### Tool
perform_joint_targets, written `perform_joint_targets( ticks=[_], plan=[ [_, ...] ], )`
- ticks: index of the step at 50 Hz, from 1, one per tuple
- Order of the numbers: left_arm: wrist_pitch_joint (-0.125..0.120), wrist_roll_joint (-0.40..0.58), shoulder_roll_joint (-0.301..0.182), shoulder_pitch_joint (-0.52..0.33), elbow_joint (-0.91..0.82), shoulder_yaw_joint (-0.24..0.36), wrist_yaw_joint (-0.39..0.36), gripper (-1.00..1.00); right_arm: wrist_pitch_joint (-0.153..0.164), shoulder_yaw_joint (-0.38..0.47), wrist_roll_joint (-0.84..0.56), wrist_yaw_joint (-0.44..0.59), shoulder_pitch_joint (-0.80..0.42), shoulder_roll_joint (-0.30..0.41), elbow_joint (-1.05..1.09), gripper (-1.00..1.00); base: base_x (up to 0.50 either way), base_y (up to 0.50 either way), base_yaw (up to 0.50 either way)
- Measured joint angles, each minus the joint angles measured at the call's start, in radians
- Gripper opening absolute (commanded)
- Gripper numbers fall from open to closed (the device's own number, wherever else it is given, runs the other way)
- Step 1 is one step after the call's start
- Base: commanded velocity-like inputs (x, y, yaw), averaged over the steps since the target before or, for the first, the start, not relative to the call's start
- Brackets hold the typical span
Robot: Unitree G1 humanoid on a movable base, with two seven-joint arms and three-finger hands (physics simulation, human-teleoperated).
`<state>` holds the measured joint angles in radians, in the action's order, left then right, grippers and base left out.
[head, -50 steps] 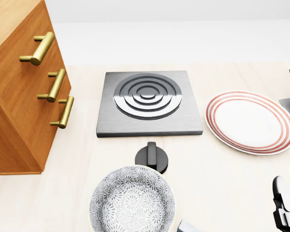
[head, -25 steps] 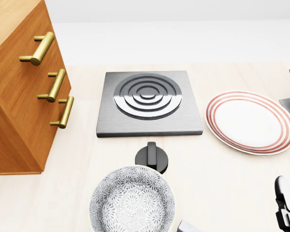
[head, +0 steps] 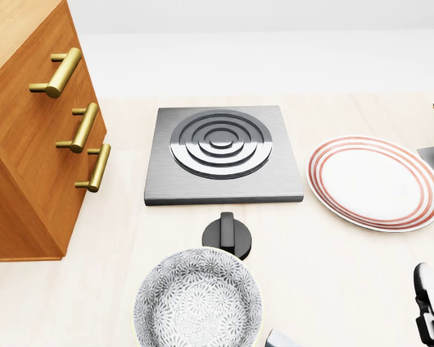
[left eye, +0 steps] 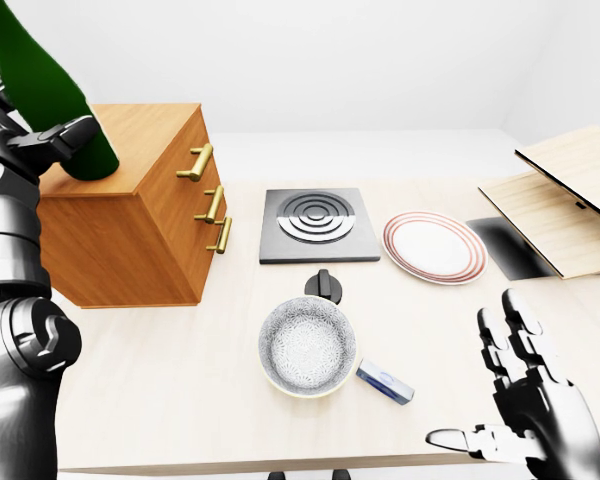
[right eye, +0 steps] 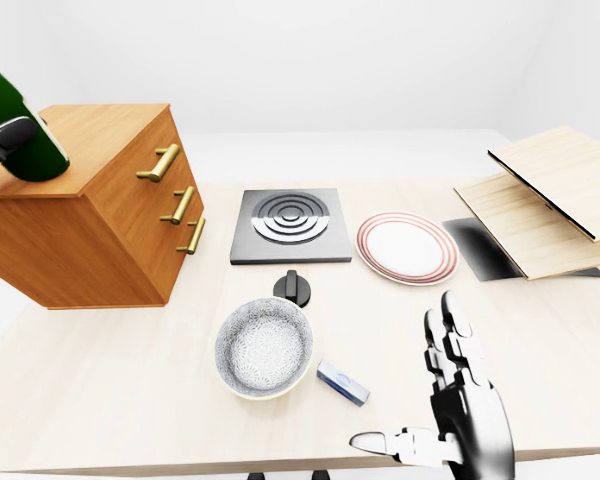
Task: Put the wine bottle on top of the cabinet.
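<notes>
Left-eye view: the left hand (left eye: pixel 40 140) has its fingers clamped round the green wine bottle (left eye: pixel 42 90), tilted over the wooden cabinet (left eye: pixel 130 205)'s top near its left edge; contact there is unclear. Right of the cabinet lie the hob plate (left eye: pixel 315 224), patterned bowl (left eye: pixel 307 345) and striped plate (left eye: pixel 434 247). The right hand (left eye: pixel 525 395) hovers with fingers spread.
</notes>
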<state>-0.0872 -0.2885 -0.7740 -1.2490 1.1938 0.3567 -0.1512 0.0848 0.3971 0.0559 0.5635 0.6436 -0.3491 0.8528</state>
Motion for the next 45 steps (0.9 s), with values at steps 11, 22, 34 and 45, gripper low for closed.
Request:
perform_joint_targets(
  ticks=[11, 22, 34, 45],
  plan=[
    [0.0, 0.003, 0.001, -0.001, 0.006, 0.004, -0.009, -0.29, 0.002, 0.018, -0.006, 0.019, -0.01, 0.0, 0.004, 1.0, 0.0, 0.0, 0.0],
    [0.0, -0.012, 0.0, 0.015, 0.003, 0.002, -0.019, -0.08, 0.002, 0.014, -0.015, 0.021, -0.014, 0.0, 0.005, 1.0, 0.0, 0.0, 0.0],
    [0.0, -0.047, -0.001, 0.072, -0.013, -0.011, -0.033, 0.47, 0.002, 0.015, -0.014, 0.021, -0.014, 0.0, 0.002, 1.0, 0.0, 0.0, 0.0],
    [0.0, -0.044, -0.003, 0.074, -0.016, -0.026, -0.034, 0.49, 0.002, 0.029, -0.008, 0.029, -0.017, 0.0, 0.004, 1.0, 0.0, 0.0, 0.0]
  ],
)
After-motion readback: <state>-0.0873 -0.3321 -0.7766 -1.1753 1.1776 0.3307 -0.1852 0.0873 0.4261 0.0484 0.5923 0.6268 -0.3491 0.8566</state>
